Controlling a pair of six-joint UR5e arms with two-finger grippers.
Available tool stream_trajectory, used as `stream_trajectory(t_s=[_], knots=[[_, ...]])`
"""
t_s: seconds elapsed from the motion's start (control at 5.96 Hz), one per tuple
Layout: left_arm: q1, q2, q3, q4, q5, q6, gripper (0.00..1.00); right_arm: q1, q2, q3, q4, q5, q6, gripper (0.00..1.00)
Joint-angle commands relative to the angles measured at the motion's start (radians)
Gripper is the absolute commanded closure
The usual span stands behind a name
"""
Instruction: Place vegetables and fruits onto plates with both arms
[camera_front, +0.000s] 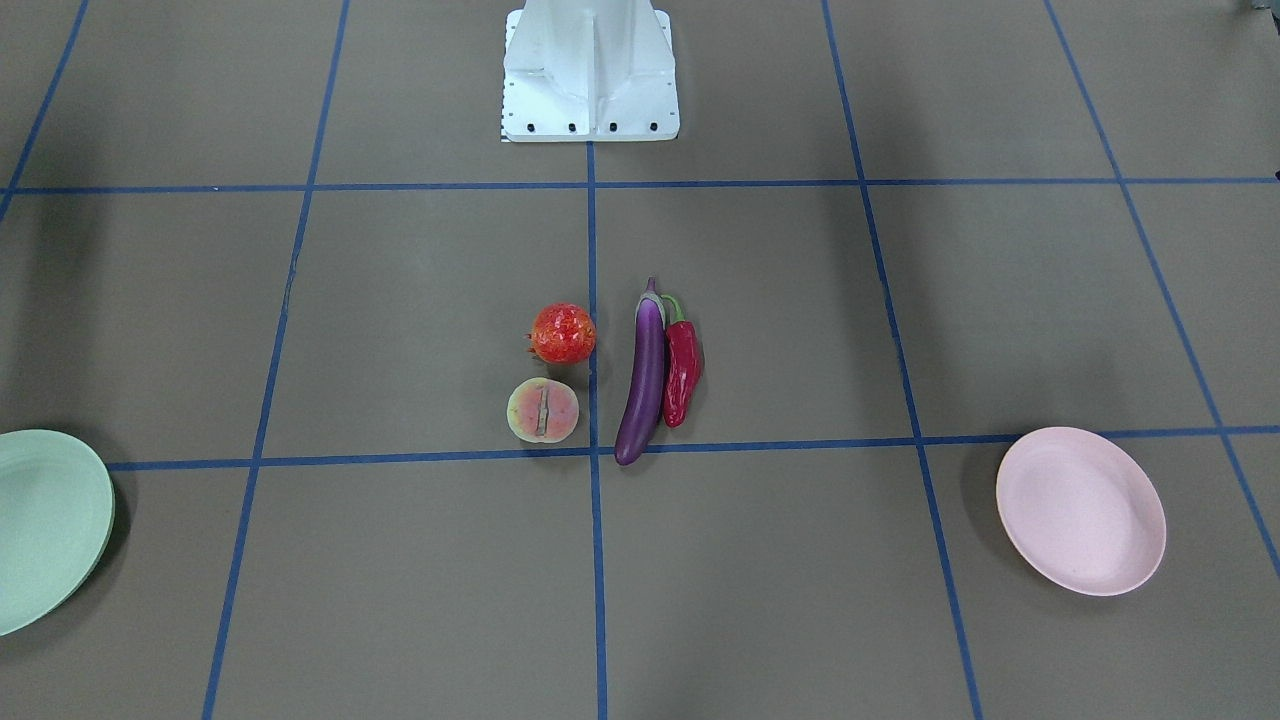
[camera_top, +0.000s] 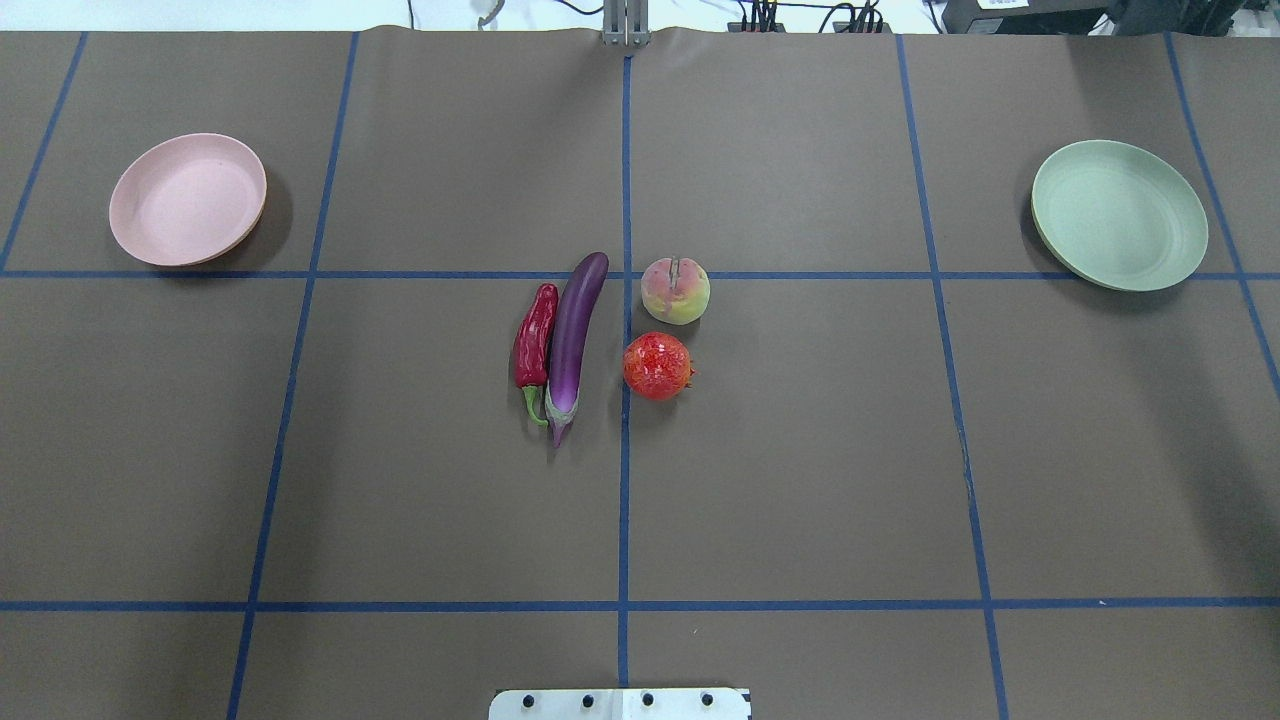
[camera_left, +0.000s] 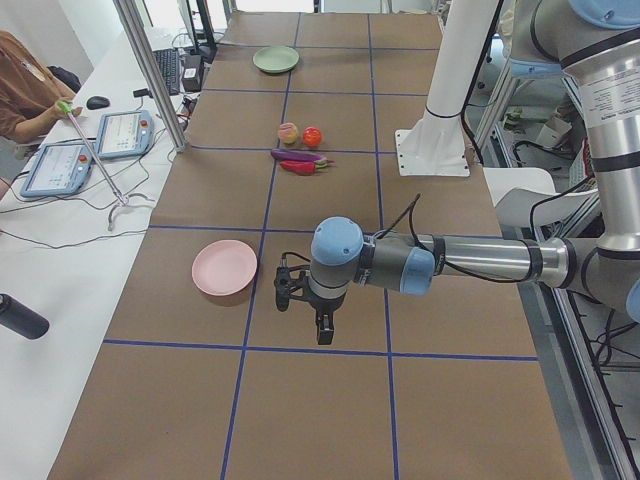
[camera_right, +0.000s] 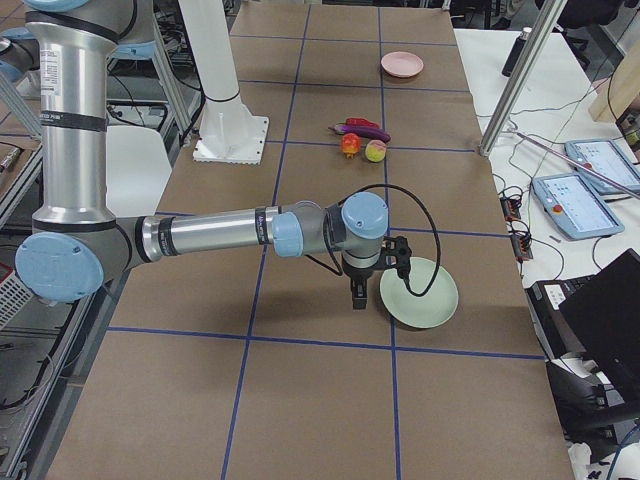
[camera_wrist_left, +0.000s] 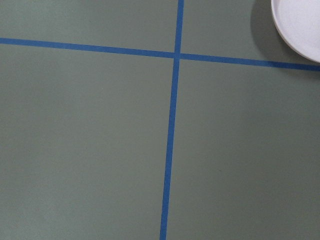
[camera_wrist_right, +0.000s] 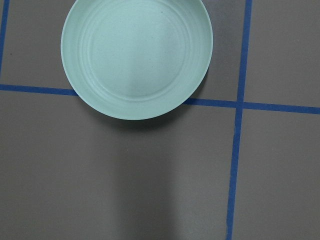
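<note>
**Start state: 4 items unsorted, 2 plates bare, both pincers parked**

The eggplant (camera_top: 573, 335) lies mid-table and serves as reference. The chili pepper (camera_top: 535, 338) lies touching it on my left-arm side. The round red fruit (camera_top: 657, 366) and whole peach (camera_top: 675, 290) sit near it on my right-arm side, across the blue tape line (camera_top: 625, 450). In my judgement this sorts vegetables and fruits, 1 pair per arm. The pink plate (camera_top: 187, 200) sits well apart from the eggplant on the left, the green plate (camera_top: 1118, 215) well apart on the right. My left pincer (camera_left: 323, 330) hangs beside the pink plate, my right pincer (camera_right: 358, 297) beside the green. Both are wide open. All 4 items lie on the table, so neither holds one.
</note>
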Motion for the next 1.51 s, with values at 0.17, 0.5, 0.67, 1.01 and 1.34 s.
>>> stream_trajectory(t_s=[0.17, 0.5, 0.67, 1.01, 1.34], knots=[[0.034, -0.003, -0.007, -0.011, -0.125, -0.003, 0.0, 0.008, 0.0, -0.024, -0.007, -0.007, 0.0, 0.0], [0.032, 0.005, 0.013, -0.032, -0.055, -0.001, 0.0, 0.008, -0.011, -0.024, -0.004, 0.002, 0.001, 0.0], [0.032, -0.007, 0.054, -0.045, -0.052, 0.003, 0.0, 0.008, -0.015, -0.032, 0.0, 0.003, 0.0, 0.0], [0.049, -0.032, 0.065, -0.111, -0.123, -0.007, 0.0, 0.006, -0.014, -0.037, 0.003, 0.021, -0.007, 0.0], [0.255, -0.251, 0.059, -0.103, -0.119, -0.293, 0.0, 0.005, -0.012, -0.034, 0.005, 0.088, -0.001, 0.0]])
